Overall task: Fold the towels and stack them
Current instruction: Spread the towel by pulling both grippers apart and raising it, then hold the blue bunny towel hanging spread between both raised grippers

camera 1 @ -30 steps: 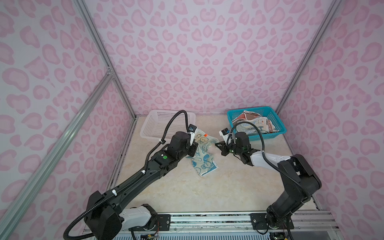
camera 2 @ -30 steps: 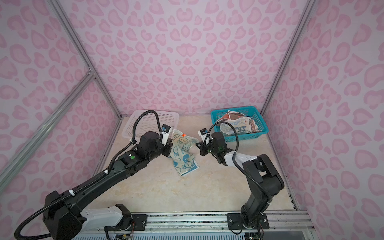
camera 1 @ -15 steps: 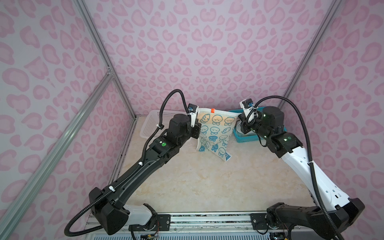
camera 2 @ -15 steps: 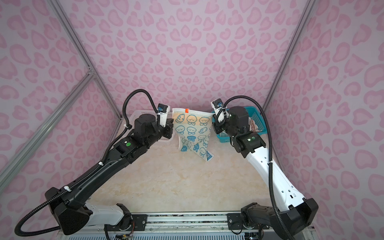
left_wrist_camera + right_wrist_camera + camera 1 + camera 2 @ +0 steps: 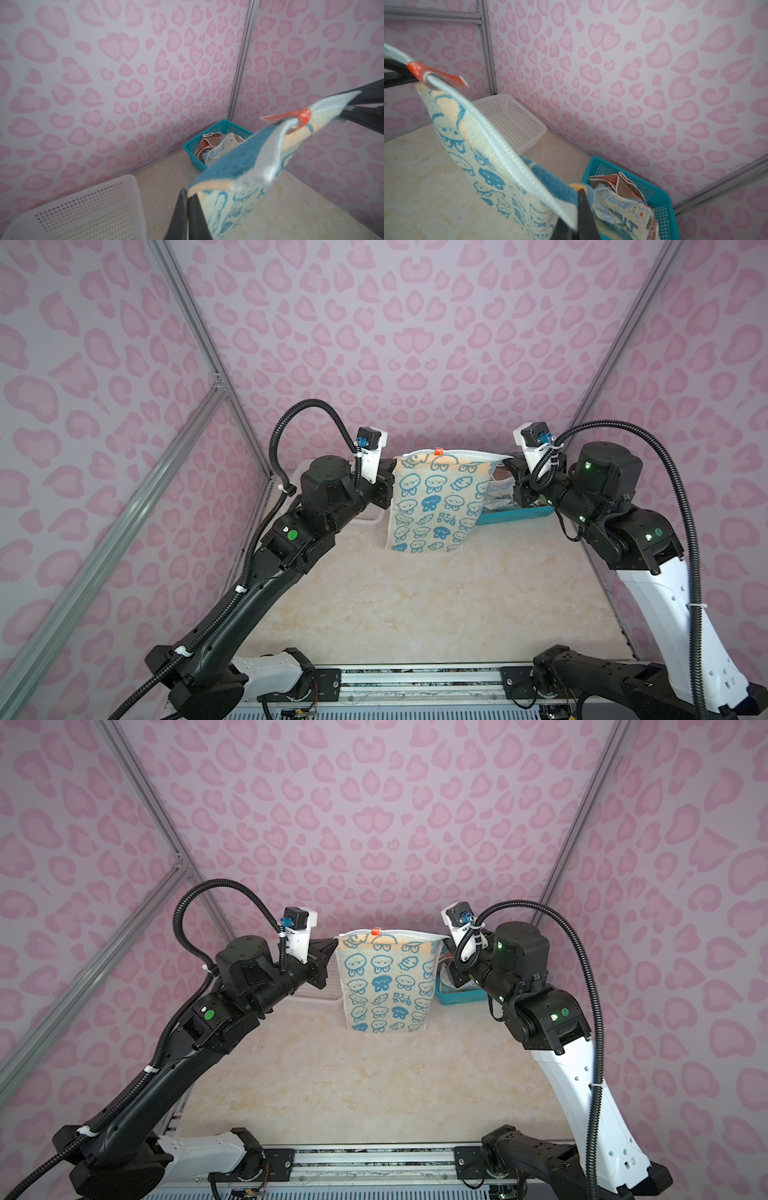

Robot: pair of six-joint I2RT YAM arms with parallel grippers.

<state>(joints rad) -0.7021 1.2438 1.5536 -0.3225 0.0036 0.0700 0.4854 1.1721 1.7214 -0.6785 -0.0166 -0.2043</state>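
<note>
A cream towel (image 5: 432, 502) printed with blue rabbits hangs spread out above the table in both top views, with a small orange tag (image 5: 437, 451) on its top edge. My left gripper (image 5: 392, 466) is shut on its upper left corner, and my right gripper (image 5: 505, 462) is shut on its upper right corner. The left wrist view shows the left gripper (image 5: 188, 194) pinching the towel (image 5: 245, 160), whose back is blue. In the right wrist view the right gripper (image 5: 580, 192) clamps the other corner of the towel (image 5: 483, 145). More towels (image 5: 623, 199) lie crumpled in the teal basket (image 5: 662, 199).
The teal basket (image 5: 519, 514) stands at the back right, partly behind the hanging towel. A white perforated basket (image 5: 83, 207) sits at the back left by the wall (image 5: 316, 994). Pink patterned walls close in three sides. The marbled tabletop (image 5: 415, 605) lies below the towel.
Both arms rose from the table and moved apart, lifting the rabbit towel. It went from crumpled on the table to hanging flat between the two grippers.
</note>
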